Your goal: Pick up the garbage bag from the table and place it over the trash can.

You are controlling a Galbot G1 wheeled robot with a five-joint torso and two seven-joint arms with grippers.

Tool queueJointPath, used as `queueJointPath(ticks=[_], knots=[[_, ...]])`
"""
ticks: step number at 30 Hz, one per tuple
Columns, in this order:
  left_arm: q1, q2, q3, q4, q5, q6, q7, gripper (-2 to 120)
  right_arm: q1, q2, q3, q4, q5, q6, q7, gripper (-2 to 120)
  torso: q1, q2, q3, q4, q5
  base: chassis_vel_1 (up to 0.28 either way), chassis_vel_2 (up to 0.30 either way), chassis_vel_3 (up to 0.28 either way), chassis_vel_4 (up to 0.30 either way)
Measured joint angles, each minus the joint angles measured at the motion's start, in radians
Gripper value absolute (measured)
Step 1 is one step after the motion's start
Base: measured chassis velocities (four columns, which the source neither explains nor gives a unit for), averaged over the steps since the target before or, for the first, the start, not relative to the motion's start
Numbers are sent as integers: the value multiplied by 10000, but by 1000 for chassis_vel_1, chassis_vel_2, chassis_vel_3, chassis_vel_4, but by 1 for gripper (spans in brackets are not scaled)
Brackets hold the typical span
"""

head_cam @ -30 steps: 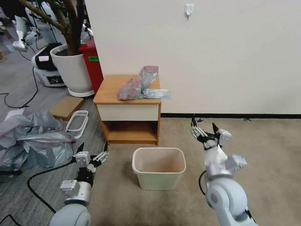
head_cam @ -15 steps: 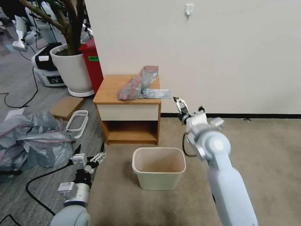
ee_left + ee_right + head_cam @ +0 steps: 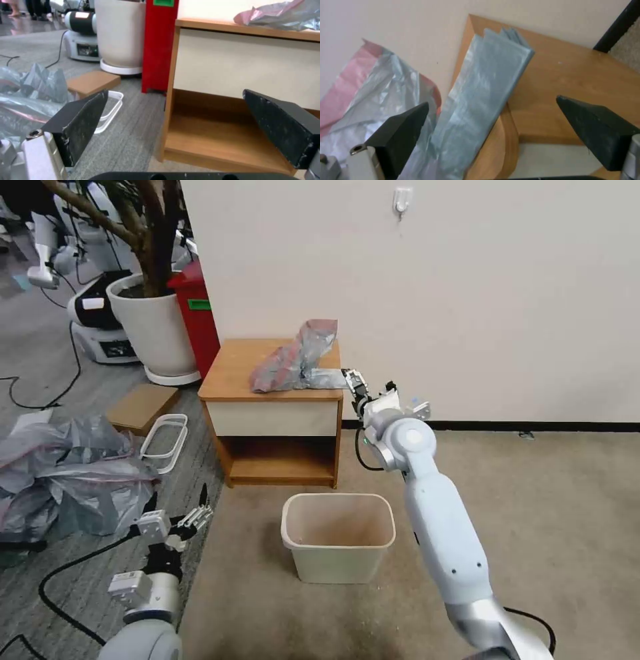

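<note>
The garbage bag [image 3: 291, 359] lies crumpled on the table [image 3: 233, 370], grey with a pink-red band, and a flat folded strip [image 3: 330, 378] of it points toward the table's right edge. My right gripper [image 3: 355, 383] is open at that edge. In the right wrist view the strip [image 3: 483, 95] runs between the spread fingers [image 3: 403, 130], untouched. The cream trash can [image 3: 338, 537] stands on the carpet in front of the table. Low at the left, beside the trash can, my left gripper [image 3: 190, 512] hangs open and holds nothing [image 3: 175, 92].
A heap of grey bags [image 3: 67, 480] and black cables lie on the floor at the left. A red bin [image 3: 197, 317] and a large white planter [image 3: 153, 330] stand behind the table's left side. A wall backs the table.
My right arm swung over from beside the trash can to the table's right edge, at the bag's folded end. The left gripper drifted slightly down and left.
</note>
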Motion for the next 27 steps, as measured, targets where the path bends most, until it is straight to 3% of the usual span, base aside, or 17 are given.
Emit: queueJointPath(ticks=[11,15,27], knots=[[6,-106,-14,-5,216,27,-232,100,424,184,37,-641,-25,35,-300,97,-1,0,-1,1,0,0,0,0,0],[26,-122,-46,-6,240,32,-277,100,631,282,46,-960,-58,53,-384,90,-1,0,-1,0,0,0,0,0,0],[77,-124,-166,-15,286,24,-328,100,847,433,65,-1455,-361,233,-650,44,-1,0,-1,1,0,0,0,0,0]])
